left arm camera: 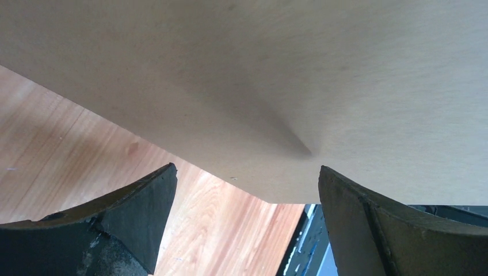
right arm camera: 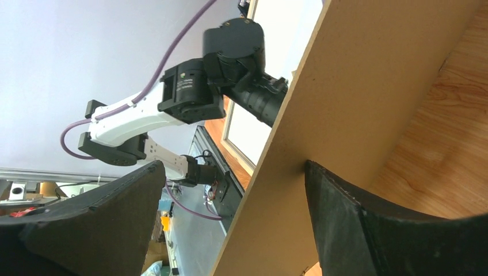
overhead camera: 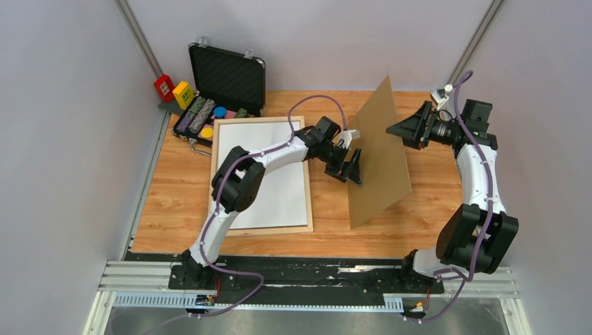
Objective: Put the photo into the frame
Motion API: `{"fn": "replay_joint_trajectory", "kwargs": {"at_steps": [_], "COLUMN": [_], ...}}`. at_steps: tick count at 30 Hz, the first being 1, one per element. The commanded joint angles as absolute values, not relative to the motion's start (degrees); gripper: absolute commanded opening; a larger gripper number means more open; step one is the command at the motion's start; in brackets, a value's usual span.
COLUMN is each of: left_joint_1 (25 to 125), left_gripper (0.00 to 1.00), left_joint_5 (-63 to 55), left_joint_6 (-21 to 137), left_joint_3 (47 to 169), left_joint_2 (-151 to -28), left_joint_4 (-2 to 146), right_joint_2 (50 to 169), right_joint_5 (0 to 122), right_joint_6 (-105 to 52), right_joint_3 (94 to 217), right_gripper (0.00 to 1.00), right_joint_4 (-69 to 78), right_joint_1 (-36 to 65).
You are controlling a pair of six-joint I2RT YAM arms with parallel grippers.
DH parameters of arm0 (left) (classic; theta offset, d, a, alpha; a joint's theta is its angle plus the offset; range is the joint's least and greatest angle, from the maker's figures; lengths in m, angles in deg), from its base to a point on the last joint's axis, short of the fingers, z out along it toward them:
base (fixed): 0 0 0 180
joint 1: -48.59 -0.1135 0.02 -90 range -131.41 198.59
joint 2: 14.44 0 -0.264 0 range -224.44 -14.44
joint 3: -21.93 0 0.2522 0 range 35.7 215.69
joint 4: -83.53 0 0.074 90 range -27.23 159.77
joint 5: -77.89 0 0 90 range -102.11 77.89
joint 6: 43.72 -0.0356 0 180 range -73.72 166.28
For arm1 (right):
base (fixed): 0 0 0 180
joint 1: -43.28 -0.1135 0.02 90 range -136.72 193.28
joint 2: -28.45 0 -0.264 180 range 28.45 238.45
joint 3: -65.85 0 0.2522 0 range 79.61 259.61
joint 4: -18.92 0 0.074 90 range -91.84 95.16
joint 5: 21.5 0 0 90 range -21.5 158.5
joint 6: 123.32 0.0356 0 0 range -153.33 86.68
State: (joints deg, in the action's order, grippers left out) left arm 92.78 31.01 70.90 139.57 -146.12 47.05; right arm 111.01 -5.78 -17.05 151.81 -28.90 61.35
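Here, the frame [overhead camera: 279, 229] flat, long axis near-to-far.

The left arm [overhead camera: 272, 157] covers part of the frame [overhead camera: 308, 188] and the photo [overhead camera: 279, 195] in it, seemingly face down, print unseen. The upright brown board [overhead camera: 379, 157] hides the tabletop [overhead camera: 174, 202] behind it; both wrist views crop it

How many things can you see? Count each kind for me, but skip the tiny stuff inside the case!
Robot arms: 2
Wooden frame: 1
White sheet in the frame: 1
Brown board: 1
Black case: 1
Little blocks, red and yellow: 2
Total: 8
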Motion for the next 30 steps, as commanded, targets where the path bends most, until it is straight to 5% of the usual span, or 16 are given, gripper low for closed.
{"fn": "replay_joint_trajectory", "kwargs": {"at_steps": [1,30], "left_joint_1": [91.2,88.3], "left_gripper": [1.0,1.0], "left_joint_5": [31.4,31.6], "left_joint_6": [72.5,75.7], "left_joint_3": [143.5,150.2], "left_joint_2": [-139.8,-136.5], "left_joint_4": [46.1,40.7], "right_joint_2": [108.3,110.2], "right_joint_5": [-5.0,0.1], "right_joint_6": [-16.2,-15.9], "right_joint_3": [154.6,157.2], "right_gripper": [0.88,0.89], "right_joint_4": [-28.6,-28.6], "right_joint_1": [60.4,59.1]}}
